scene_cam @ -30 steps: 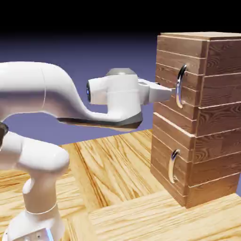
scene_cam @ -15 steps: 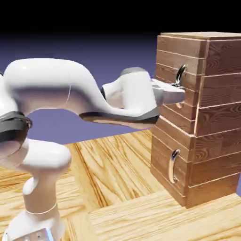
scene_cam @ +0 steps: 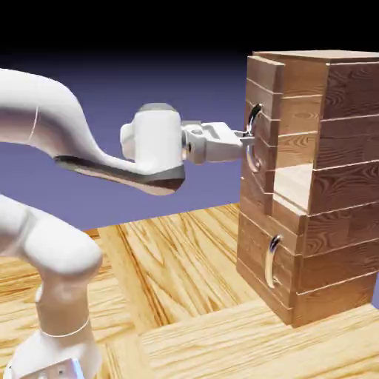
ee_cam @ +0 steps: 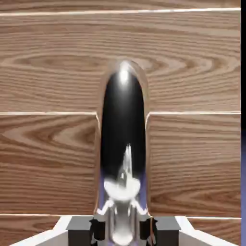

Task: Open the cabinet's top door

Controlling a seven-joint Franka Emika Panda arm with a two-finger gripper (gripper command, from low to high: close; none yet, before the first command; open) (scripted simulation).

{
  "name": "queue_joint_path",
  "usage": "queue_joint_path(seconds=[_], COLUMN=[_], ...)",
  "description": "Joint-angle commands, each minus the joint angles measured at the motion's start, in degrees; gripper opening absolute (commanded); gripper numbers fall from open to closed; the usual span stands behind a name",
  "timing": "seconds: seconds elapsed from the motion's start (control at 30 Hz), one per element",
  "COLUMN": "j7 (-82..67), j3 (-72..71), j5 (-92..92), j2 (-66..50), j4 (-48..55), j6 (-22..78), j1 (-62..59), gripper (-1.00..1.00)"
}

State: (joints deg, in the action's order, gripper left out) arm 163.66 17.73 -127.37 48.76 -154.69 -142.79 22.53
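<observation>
Top door (scene_cam: 260, 141) ajar at the cabinet's (scene_cam: 346, 178) upper front; jaws of the gripper (scene_cam: 246, 139) pinched on its curved handle (ee_cam: 123, 125). My worry — pulling straight while the door swings could twist the fingertips off that slick metal — losing it half-open.

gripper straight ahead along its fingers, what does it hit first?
Probably the planks of the top door, behind the long curved handle that the gripper is already closed on. The gap between fingertips and wood is hard to judge.
</observation>
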Motion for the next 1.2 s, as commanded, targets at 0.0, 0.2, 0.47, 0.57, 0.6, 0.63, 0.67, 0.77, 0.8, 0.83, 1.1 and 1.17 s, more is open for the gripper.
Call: queue_joint_path(seconds=[0.0,0.2,0.47,0.57,0.6,0.63,0.67,0.77,0.8,0.83,1.1,1.17], j7=[-0.56,2.51,-5.30,-7.39,-7.94,-8.40,-8.77,-9.38,-9.44,-9.45,-7.81,-7.02], j3=[-1.99,-13.55,-25.83,-30.87,-32.68,-34.56,-36.48,-42.12,-43.98,-45.83,-60.42,-64.12], j5=[2.21,7.60,27.50,34.97,37.46,39.95,42.38,48.96,50.93,52.80,64.08,65.88], j2=[0.39,-0.08,3.70,3.85,3.66,3.32,2.85,0.70,-0.22,-1.24,-11.83,-14.98], j4=[-0.68,-1.05,-4.29,-4.24,-3.99,-3.61,-3.09,-0.83,0.14,1.22,12.86,16.37], j6=[0.96,-2.61,9.22,15.47,17.78,20.21,22.70,30.17,32.66,35.16,55.09,60.07], j1=[-1.22,-13.17,-14.42,-13.80,-13.59,-13.42,-13.29,-13.35,-13.55,-13.84,-19.66,-21.98], gripper=[-1.00,-1.00,-1.00,-1.00,-1.00,-1.00,-1.00,-1.00,-1.00,-1.00,-1.00,-1.00])
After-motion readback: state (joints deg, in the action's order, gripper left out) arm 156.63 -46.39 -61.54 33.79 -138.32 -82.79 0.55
